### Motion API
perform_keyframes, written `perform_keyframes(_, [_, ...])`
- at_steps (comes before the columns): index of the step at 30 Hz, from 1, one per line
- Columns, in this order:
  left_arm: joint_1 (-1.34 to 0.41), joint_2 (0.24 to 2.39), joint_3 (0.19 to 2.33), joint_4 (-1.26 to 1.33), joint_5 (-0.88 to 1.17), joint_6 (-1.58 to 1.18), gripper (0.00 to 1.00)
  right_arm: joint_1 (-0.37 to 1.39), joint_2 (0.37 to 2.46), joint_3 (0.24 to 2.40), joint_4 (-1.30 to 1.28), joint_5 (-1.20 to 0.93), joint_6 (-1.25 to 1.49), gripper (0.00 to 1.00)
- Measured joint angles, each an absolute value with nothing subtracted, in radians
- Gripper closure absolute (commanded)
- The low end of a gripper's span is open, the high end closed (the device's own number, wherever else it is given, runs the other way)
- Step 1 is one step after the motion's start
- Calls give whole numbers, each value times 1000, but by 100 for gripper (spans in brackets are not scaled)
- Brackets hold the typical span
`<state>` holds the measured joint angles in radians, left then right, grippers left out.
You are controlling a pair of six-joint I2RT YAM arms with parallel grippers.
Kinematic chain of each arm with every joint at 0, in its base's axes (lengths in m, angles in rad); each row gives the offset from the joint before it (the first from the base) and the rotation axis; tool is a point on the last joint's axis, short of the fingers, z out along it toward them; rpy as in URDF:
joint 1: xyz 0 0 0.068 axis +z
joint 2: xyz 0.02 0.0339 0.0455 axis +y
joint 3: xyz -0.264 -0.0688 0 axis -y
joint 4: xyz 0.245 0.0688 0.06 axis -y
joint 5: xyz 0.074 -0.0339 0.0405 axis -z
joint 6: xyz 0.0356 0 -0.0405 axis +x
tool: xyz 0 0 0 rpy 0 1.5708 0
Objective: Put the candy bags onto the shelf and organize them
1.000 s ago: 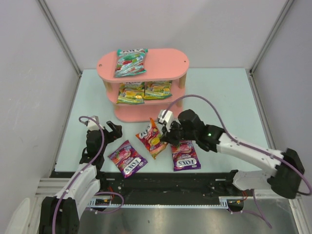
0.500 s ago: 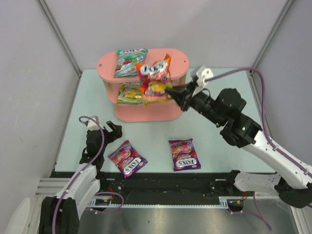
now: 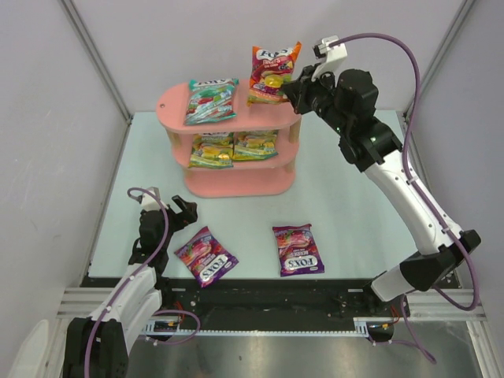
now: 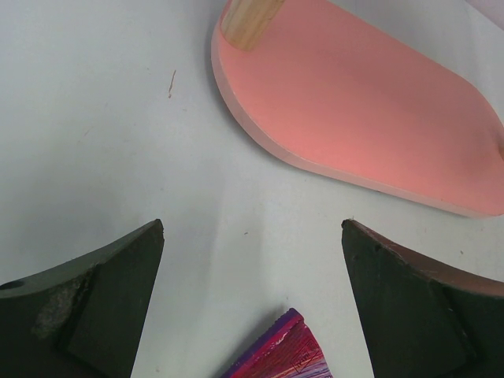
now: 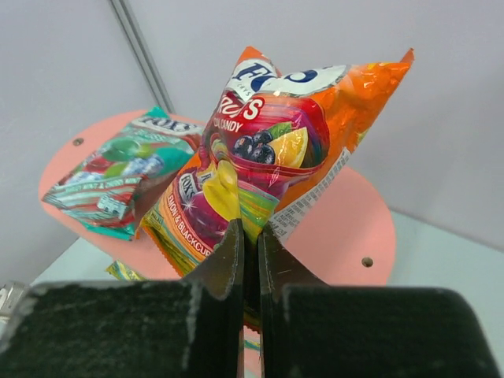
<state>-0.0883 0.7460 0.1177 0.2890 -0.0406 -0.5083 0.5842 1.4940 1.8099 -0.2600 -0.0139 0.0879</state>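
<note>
The pink three-tier shelf [image 3: 276,101] stands at the back. A teal bag [image 3: 210,100] lies on its top board, and two yellow-green bags [image 3: 233,147] lie on the middle board. My right gripper [image 3: 290,85] is shut on the red-orange bag [image 3: 272,71] and holds it above the top board's right half; the wrist view shows the bag [image 5: 276,150] pinched upright over the board [image 5: 354,228]. Two purple bags [image 3: 206,257] [image 3: 298,249] lie on the table. My left gripper [image 3: 183,213] is open and empty just behind the left purple bag, whose corner [image 4: 287,354] shows between its fingers.
Grey walls enclose the pale green table [image 3: 354,181] on three sides. The shelf's bottom board [image 4: 362,118] lies ahead of the left gripper. The right arm reaches high over the table's right side.
My right gripper has lifted the red-orange bag from the table, swung it up past the shelf's front, and now holds it above the top board. The left arm has not moved.
</note>
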Motion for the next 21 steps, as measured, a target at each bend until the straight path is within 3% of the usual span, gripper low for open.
perform_keyframes(8, [-88, 746, 118, 289, -41, -508, 0, 486, 1546, 1824, -317, -185, 184, 100])
perform_keyframes(21, [-88, 746, 118, 289, -41, -508, 0, 479, 1619, 1843, -317, -298, 251, 100])
